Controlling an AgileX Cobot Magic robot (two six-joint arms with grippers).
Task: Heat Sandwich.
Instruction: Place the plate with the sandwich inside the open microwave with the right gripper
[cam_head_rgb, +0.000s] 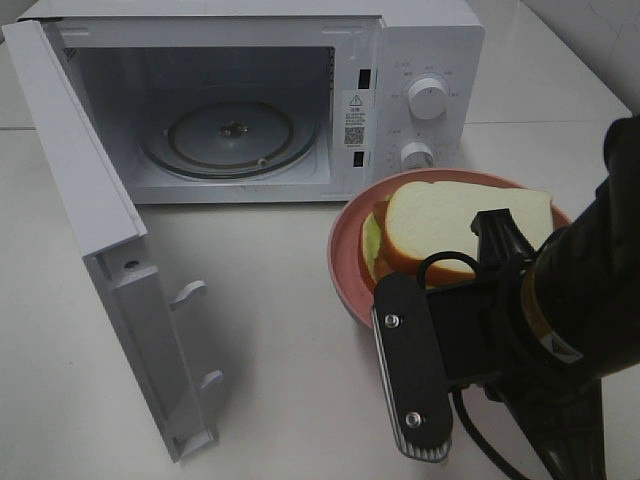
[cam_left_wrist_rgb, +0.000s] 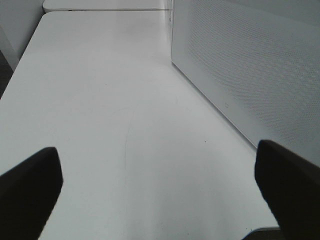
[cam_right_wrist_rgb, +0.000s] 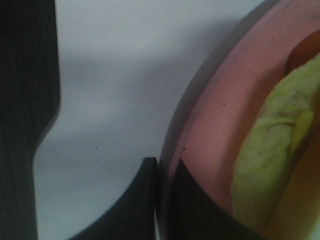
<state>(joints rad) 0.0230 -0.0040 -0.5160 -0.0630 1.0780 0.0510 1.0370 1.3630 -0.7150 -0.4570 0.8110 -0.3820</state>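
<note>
The sandwich (cam_head_rgb: 455, 225), white bread with a tan crust and pale green filling, lies on a round pink plate (cam_head_rgb: 345, 250) in front of the microwave's control panel. In the right wrist view my right gripper (cam_right_wrist_rgb: 162, 200) is shut on the plate's rim (cam_right_wrist_rgb: 210, 130), with the green filling (cam_right_wrist_rgb: 270, 150) just beyond. From above, that arm covers the near right side of the plate, and one finger (cam_head_rgb: 497, 235) shows over the bread. My left gripper (cam_left_wrist_rgb: 160, 170) is open over bare table, beside the microwave door (cam_left_wrist_rgb: 250, 65).
The white microwave (cam_head_rgb: 430, 40) stands at the back with its door (cam_head_rgb: 90, 200) swung wide to the left. Its glass turntable (cam_head_rgb: 232, 135) has nothing on it. White table (cam_head_rgb: 260, 330) lies between the door and the plate.
</note>
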